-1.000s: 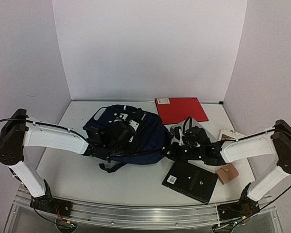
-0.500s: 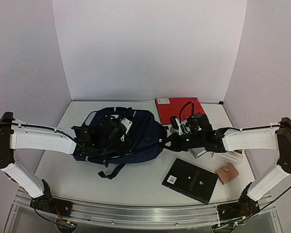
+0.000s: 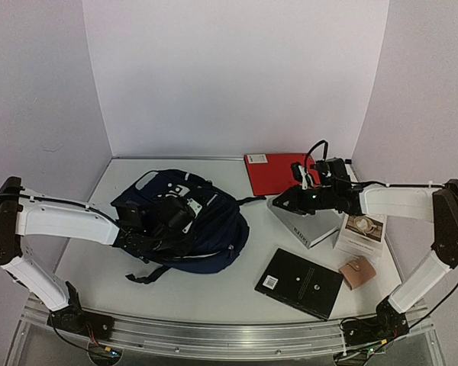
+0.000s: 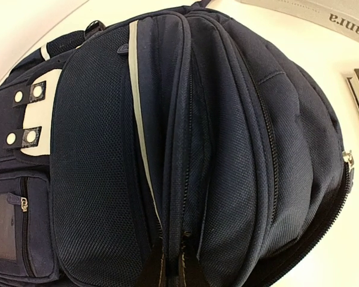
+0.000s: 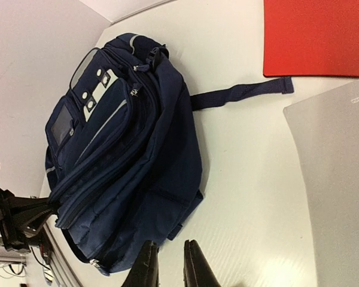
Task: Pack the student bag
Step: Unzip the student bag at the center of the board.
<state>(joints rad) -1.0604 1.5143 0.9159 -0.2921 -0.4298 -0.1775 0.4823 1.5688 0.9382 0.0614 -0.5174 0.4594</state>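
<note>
The student bag (image 3: 206, 229), dark navy with white stripes and patches, lies on the table left of centre. My left gripper (image 3: 162, 225) is shut on a fold of its fabric beside a zip; in the left wrist view the fingertips (image 4: 152, 269) pinch this fold of the bag (image 4: 96, 155). My right gripper (image 3: 284, 203) hovers right of the bag over a grey book (image 3: 309, 223). In the right wrist view this gripper (image 5: 170, 263) is empty, its fingers a narrow gap apart, just off the bag (image 5: 125, 161). A loose strap (image 5: 239, 94) trails toward it.
A red folder (image 3: 278, 171) lies at the back. A black book (image 3: 299, 284), a brown wallet (image 3: 358, 272) and a white booklet (image 3: 362, 232) lie at the right front. The red folder (image 5: 317, 36) and grey book (image 5: 341, 179) show in the right wrist view.
The left gripper has dragged the bag to the left. The right gripper has let go of the bag's right side and drawn back to the right, uncovering the grey book.
</note>
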